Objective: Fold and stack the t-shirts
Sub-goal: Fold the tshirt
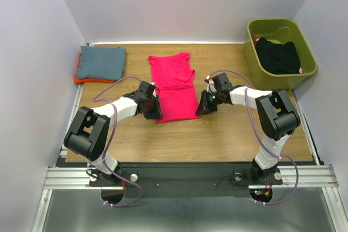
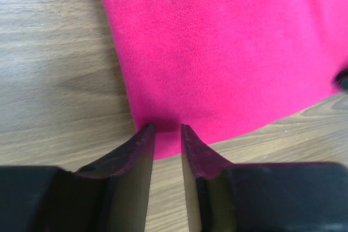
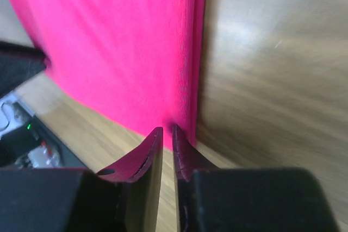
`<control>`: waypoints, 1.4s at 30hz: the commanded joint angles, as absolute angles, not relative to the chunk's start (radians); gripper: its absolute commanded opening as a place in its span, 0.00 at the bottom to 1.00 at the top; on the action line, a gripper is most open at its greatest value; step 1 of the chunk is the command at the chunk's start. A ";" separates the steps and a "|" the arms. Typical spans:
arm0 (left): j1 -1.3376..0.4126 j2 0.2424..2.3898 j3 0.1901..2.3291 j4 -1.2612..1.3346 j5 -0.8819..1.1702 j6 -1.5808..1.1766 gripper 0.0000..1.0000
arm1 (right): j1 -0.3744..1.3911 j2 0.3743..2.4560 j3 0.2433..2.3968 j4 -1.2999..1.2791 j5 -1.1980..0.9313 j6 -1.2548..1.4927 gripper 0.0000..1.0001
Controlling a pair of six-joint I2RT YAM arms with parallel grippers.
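Left gripper [image 2: 166,129] straddles a corner of the pink shirt [image 1: 174,88], grip unclear; right gripper [image 3: 167,130] pinches the other

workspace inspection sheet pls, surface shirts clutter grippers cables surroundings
Surface: wooden table, no spills seen.
Job's things: pink shirt flat mid-table, sleeves folded in; grey shirt folded atop orange shirt, far left; black garment in green bin.
Clutter: nothing seen.
Grippers: left gripper astride pink shirt's near-left corner, grip unclear; right gripper pinching near-right corner.
Cables: one cable loops above each arm.
Surroundings: pale walls on three sides.
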State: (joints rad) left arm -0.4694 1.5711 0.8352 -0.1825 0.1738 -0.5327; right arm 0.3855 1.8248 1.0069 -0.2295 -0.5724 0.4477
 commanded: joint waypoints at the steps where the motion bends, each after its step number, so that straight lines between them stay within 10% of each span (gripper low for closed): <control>1: -0.469 1.500 0.879 -0.226 0.115 -0.505 0.41 | 0.377 1.782 1.144 -0.212 -0.468 0.422 0.20; 15: -0.342 1.752 1.189 -0.074 0.164 -0.469 0.49 | 0.371 2.129 1.651 -0.057 -0.511 0.495 0.22; 42: -0.336 1.892 1.046 -0.058 0.298 -0.545 0.45 | 0.241 2.146 1.215 0.209 -0.635 0.650 0.21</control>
